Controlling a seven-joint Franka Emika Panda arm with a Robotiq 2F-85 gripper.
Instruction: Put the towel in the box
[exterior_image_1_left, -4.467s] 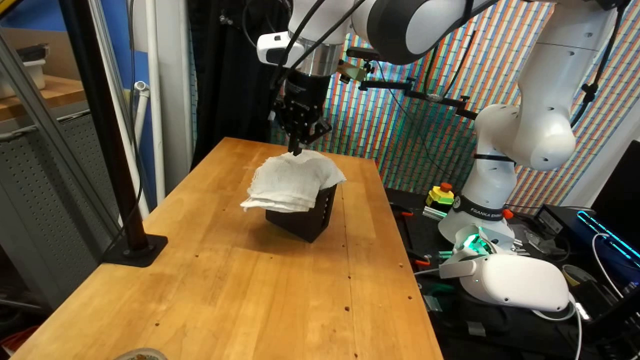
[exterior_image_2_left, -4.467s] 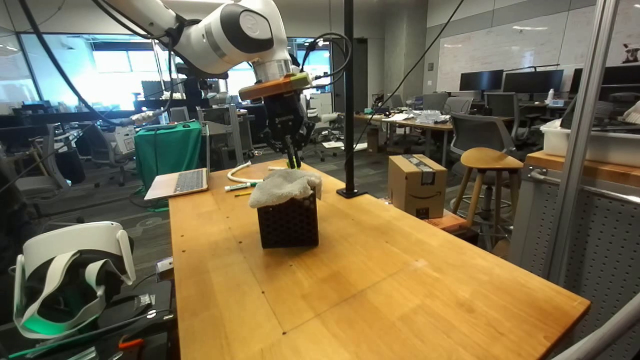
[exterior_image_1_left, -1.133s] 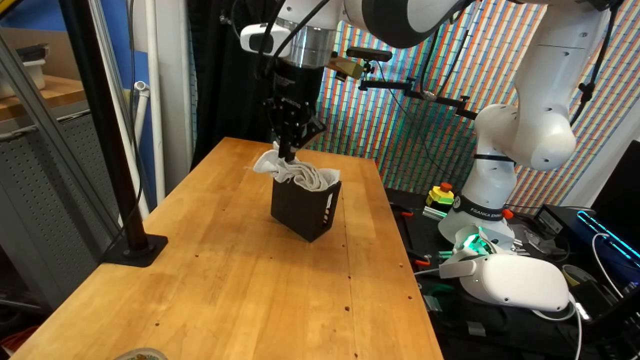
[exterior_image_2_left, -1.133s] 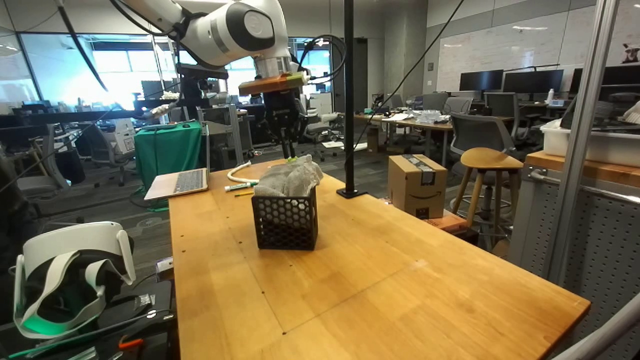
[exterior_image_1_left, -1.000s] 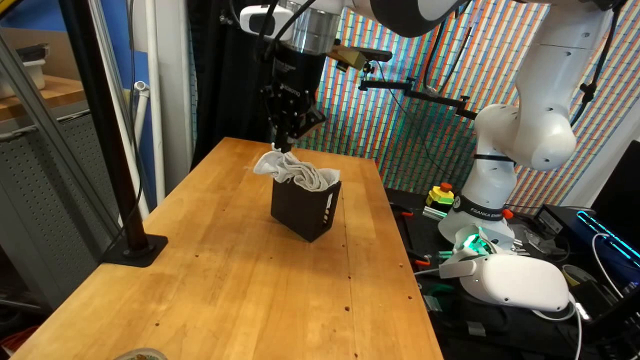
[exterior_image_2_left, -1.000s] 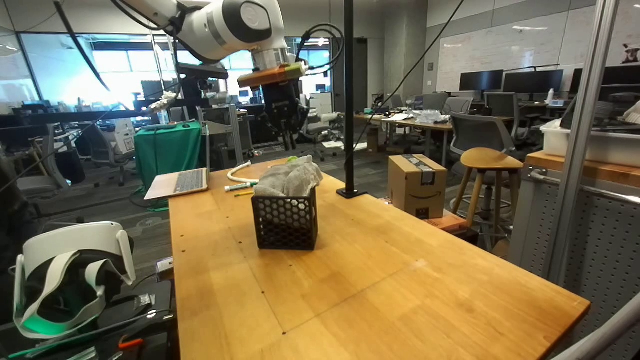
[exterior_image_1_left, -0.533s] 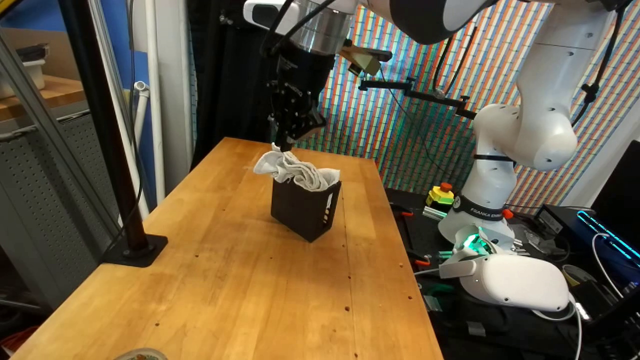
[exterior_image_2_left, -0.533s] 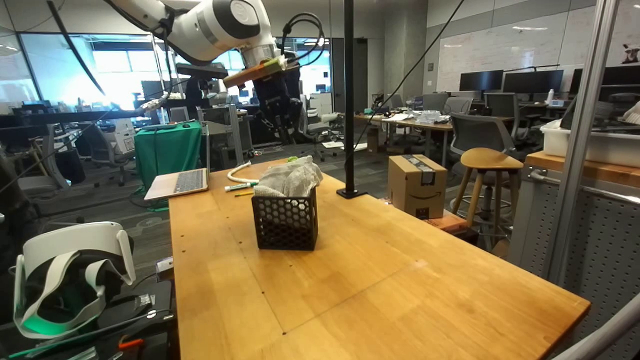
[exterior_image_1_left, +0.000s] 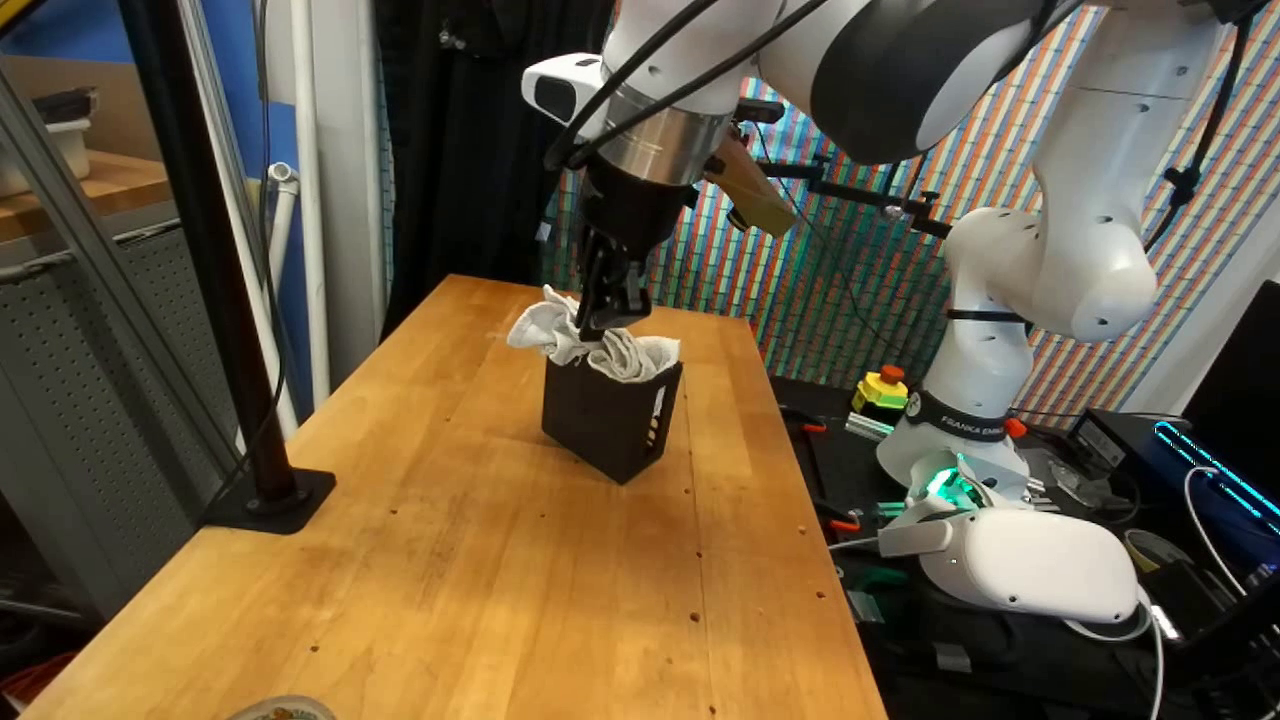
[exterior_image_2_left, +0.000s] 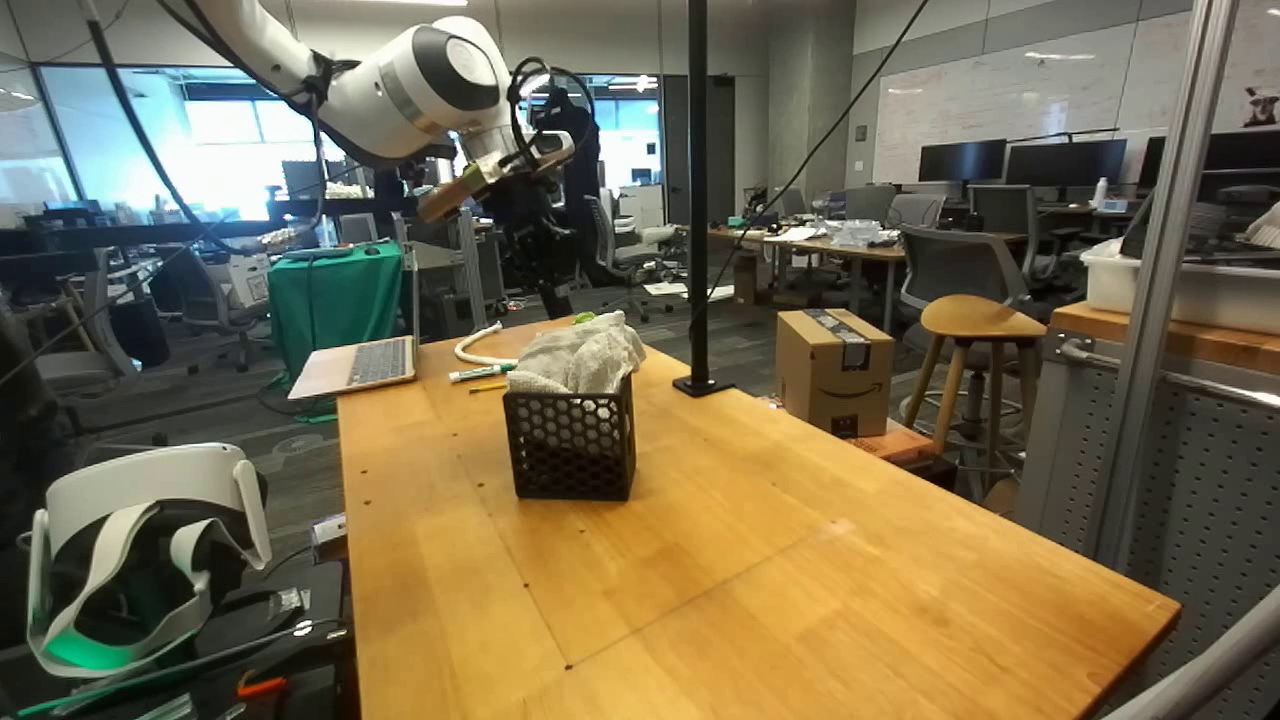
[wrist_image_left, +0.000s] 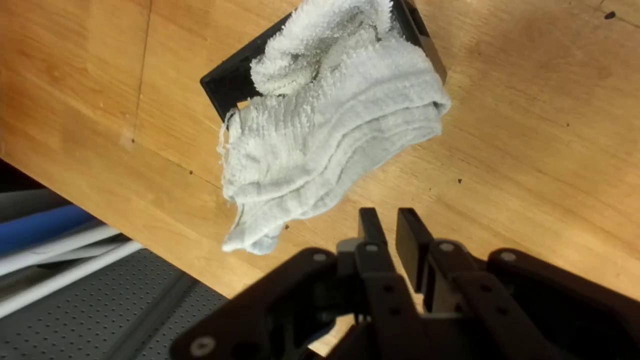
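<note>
I am holding my end effector (wrist_image_left: 388, 214) narrow: in the wrist view its two fingers (wrist_image_left: 371, 227) are pointing up from the lower middle of the frame, standing almost together with a thin gap between them. Tabletop (wrist_image_left: 525, 200) is showing between their tips and the towel (wrist_image_left: 345, 110), so I am hovering apart.

My arm (exterior_image_2_left: 370, 105) is arching across the upper left of the frame in an exterior view, and I am slanting the end effector down to the right, its tips hanging behind the towel's top. In an exterior view my wrist (exterior_image_1_left: 665, 140) is leaning in the upper middle, and I am pointing the end effector down and slightly left, its tips crossing in front of the towel.

The towel is lying bunched in the mouth of the black box (exterior_image_1_left: 600, 420), which is standing upright near the middle of both exterior views; in the wrist view a folded part is spilling over the rim toward the lower left. More of the towel is showing through the box's holed side (exterior_image_2_left: 565, 480).
</note>
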